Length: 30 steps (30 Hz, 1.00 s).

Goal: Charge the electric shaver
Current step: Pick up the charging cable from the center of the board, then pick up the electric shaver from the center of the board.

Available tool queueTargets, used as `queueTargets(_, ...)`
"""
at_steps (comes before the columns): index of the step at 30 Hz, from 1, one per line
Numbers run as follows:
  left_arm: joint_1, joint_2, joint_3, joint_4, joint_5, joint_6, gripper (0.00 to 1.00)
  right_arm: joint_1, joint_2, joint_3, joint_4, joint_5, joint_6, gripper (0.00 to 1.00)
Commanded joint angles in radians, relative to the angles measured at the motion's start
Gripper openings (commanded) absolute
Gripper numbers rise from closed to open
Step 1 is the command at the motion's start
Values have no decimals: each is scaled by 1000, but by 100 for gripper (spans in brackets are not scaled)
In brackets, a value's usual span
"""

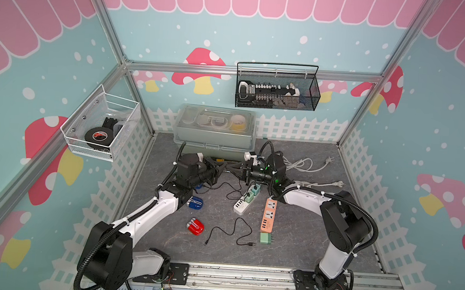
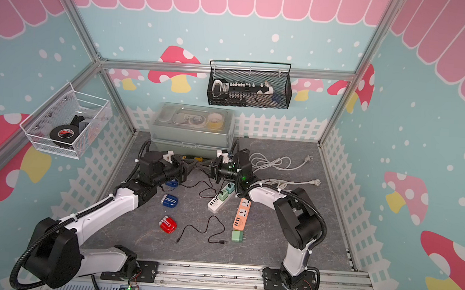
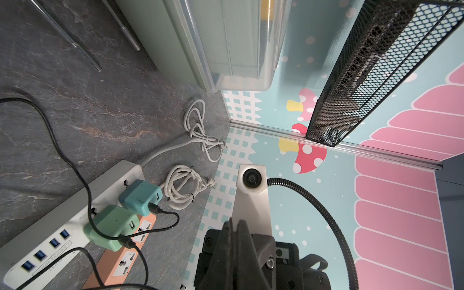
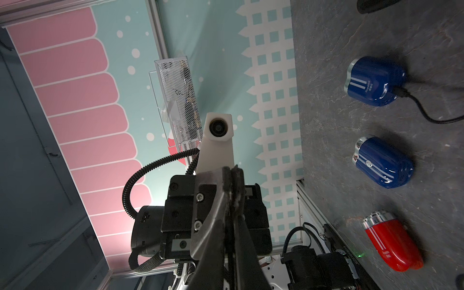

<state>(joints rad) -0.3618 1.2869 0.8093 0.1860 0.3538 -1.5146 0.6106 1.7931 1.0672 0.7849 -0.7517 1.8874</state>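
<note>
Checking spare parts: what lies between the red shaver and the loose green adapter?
In both top views, an unplugged black cable lies between the red shaver and the green adapter.

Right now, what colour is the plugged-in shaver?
The shaver is dark blue, clearest in right wrist view.
</note>
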Motion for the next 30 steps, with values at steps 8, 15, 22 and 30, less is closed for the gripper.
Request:
queueTargets(8,-9,0,-18,31,-17,-1,0,8,15,2,43,13,24,0)
queueTargets(15,-8,-53,26,-162,-60,26,33,-3,-19,-23,5,8,-74,0)
queueTargets(22,32,-146,188,-845,-232,105,59,-21,-76,-25,-157,-97,-374,0)
queueTargets(30,122,-195,69,-1029,-236,-42,60,-20,-144,-14,-530,-135,-796,0)
